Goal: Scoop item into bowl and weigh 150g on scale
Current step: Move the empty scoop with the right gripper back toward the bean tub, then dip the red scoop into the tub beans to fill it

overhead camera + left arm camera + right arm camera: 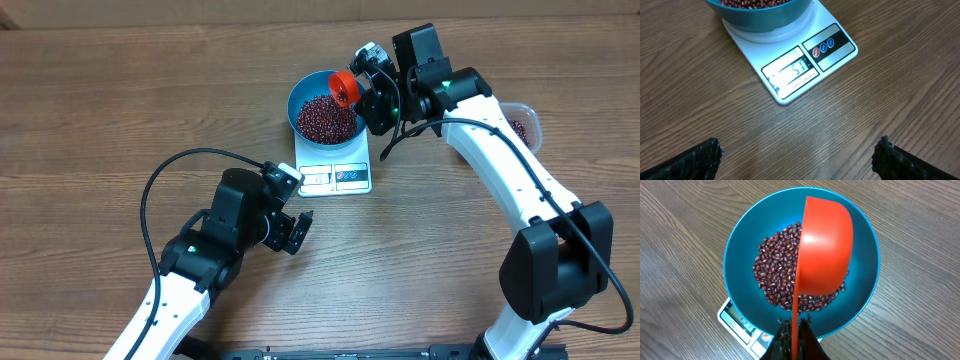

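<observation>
Standing on a small flat white rectangular kitchen scale, a round deep bright blue plastic bowl is seen from overhead, and a loose mass of small dark red-brown beans is contained in it. A red-orange plastic scoop is held over the bowl's far rim by the right gripper, which is clamped on its handle. The left gripper is parked over the wooden table, near the scale's display edge, with its jaws spread wide and nothing between them. A clear plastic tub is partly hidden behind the right arm.

From the left wrist, the scale's lit display and button panel are shown beyond two black fingertips set well apart; the digits cannot be read with certainty.

From the right wrist, the scoop is seen tipped on its side above the beans, its handle pinched between the closed fingers at the bottom edge. A corner of the scale is visible under the bowl.
</observation>
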{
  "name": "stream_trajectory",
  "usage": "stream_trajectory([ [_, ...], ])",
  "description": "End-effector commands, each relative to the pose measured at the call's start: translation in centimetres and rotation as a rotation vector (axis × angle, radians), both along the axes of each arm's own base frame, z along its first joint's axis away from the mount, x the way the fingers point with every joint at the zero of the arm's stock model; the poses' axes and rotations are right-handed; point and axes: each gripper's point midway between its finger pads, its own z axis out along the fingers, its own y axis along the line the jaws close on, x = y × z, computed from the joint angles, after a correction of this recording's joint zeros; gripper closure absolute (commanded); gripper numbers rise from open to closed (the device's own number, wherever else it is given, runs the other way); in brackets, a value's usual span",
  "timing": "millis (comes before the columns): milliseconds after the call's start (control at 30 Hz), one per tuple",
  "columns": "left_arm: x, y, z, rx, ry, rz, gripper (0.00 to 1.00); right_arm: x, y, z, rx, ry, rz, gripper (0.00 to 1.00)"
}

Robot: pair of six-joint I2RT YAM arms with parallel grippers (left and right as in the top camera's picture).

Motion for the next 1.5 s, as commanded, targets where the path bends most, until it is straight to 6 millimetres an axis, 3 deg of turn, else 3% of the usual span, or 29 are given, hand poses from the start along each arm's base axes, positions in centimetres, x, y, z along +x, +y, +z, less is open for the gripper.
stream_trajectory([
  [0, 0.0, 0.2, -0.3, 0.002, 0.008, 0.014, 0.00, 0.4, 0.4, 1.5, 0.023, -0.031, 0.004, 0.96],
  [700, 0.0, 0.2, -0.3, 0.002, 0.008, 0.014, 0.01, 0.4, 0.6, 1.6, 0.024, -0.039, 0.012, 0.96],
  [867, 0.1, 0.2, -0.3, 0.002, 0.008, 0.014, 0.01, -0.4, 1.6, 2.3, 0.133, 0.008, 0.052, 0.96],
  [1000, 0.1, 0.2, -0.3, 0.002, 0.008, 0.015, 0.00, -0.8, 1.3, 3.7, 0.277, 0.063, 0.084, 0.96],
  [1233, 0.1, 0.2, -0.3, 0.002, 0.008, 0.014, 0.00, -1.1, -2.1, 6.7, 0.496, 0.123, 0.099, 0.96],
  [1467, 0.1, 0.2, -0.3, 0.002, 0.008, 0.014, 0.00, -1.4, -8.9, 9.7, 0.570, 0.110, -0.021, 0.96],
])
